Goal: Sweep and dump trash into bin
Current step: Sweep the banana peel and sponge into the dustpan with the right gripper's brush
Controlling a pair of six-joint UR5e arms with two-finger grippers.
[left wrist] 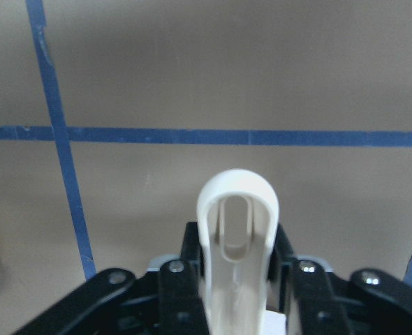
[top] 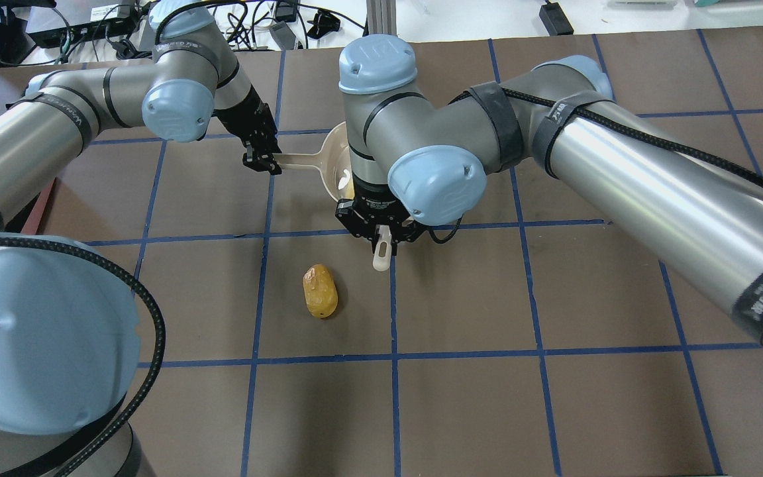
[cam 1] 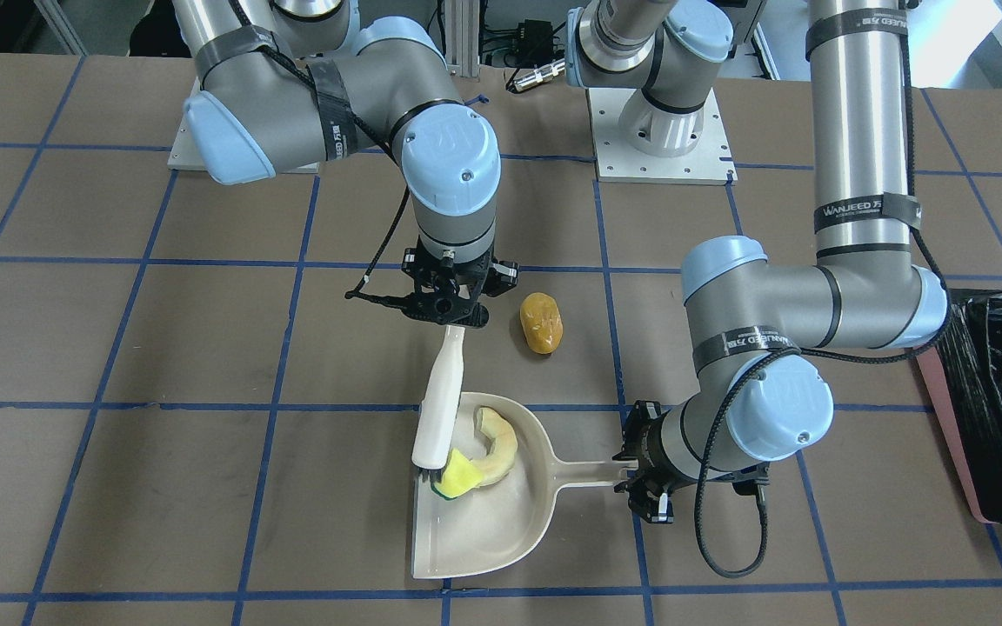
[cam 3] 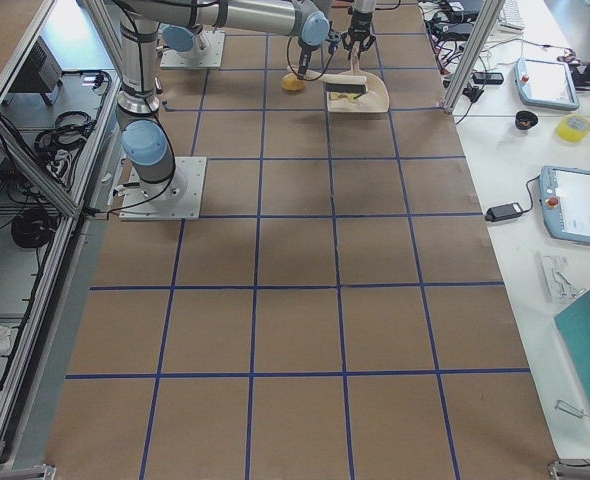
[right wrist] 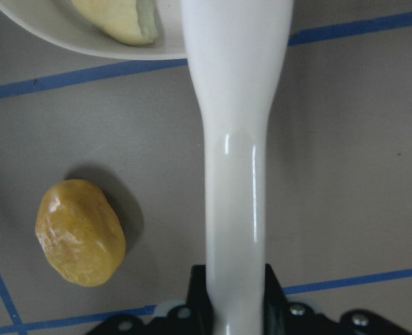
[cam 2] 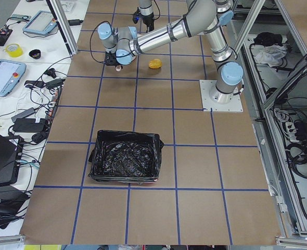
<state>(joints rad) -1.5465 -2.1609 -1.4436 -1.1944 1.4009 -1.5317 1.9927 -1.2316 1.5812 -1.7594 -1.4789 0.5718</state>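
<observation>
My left pincer [cam 1: 629,475] holding the dustpan [cam 1: 484,530] by its handle, right pincer [cam 1: 457,322] gripping the brush [cam 1: 442,400], bristles touching the sponge wedge [cam 1: 459,474] beside the rind slice [cam 1: 501,442] in the pan, orange lump [cam 1: 541,323] on the table [cam 1: 205,348] nearby, bin [cam 1: 992,417] well apart.

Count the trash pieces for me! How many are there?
3. The orange-yellow lump lies on the table beside the dustpan. The cream rind slice and the yellow sponge wedge sit in the dustpan, the sponge by the brush bristles. No others show.
</observation>
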